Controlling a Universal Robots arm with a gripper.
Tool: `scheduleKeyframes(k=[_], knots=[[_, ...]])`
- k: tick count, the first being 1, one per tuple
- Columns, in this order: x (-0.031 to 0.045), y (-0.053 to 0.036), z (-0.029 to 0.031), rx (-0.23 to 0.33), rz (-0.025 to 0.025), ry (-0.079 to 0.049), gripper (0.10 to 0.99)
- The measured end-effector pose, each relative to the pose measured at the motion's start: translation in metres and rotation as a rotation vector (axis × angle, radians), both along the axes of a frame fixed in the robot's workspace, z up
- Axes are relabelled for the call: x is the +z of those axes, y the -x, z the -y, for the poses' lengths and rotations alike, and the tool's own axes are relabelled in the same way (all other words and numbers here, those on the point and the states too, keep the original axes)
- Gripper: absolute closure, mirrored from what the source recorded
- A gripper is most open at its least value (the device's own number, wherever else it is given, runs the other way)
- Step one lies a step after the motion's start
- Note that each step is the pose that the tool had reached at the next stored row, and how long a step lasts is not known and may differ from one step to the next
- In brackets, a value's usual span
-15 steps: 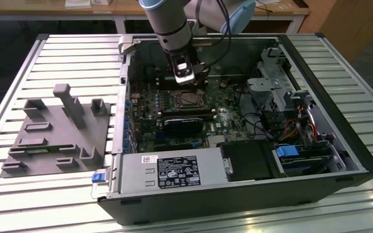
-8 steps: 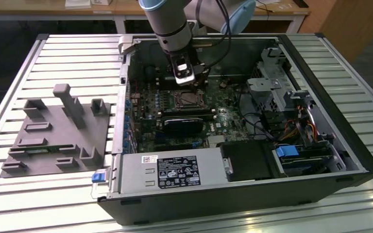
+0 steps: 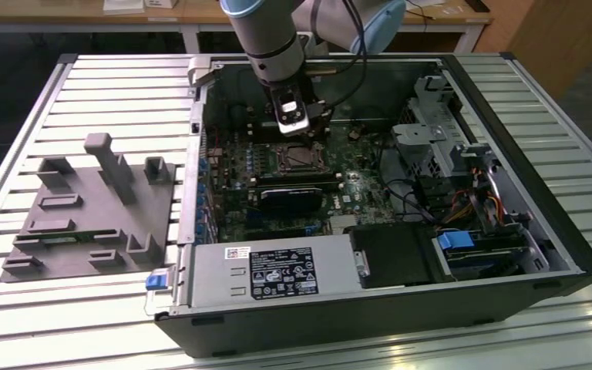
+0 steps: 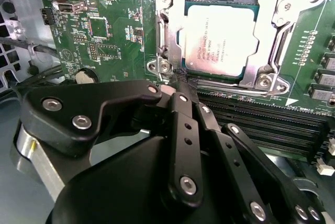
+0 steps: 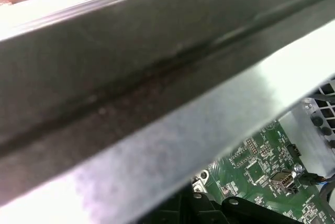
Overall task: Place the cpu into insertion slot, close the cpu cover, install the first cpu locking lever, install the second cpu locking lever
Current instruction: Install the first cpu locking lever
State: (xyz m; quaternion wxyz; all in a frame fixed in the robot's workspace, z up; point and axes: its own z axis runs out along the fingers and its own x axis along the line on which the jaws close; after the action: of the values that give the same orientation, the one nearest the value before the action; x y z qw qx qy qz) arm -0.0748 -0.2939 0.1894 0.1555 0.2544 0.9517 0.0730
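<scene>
The gripper (image 4: 180, 84), fingers pressed together, hangs at the far right corner of the insertion slot (image 3: 286, 158). The likely risk is that the tips slip sideways off that corner, scrape the green motherboard (image 4: 104, 35) and leave the cpu cover (image 4: 272, 25) unclamped. On the exterior view's left sits a grey fixture (image 3: 80, 223); most of its pockets are empty, and one holds a green circuit strip. Further right, the open computer case (image 3: 573, 254) holds the motherboard. The cpu (image 4: 220, 33) sits in the slot, with the cover lying down over its edges.
</scene>
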Motion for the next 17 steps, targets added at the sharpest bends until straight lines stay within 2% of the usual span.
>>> scheduleKeyframes(k=[17], knots=[[-0.0010,-0.0044,-0.0011,0.000,0.0004,0.000,0.984]])
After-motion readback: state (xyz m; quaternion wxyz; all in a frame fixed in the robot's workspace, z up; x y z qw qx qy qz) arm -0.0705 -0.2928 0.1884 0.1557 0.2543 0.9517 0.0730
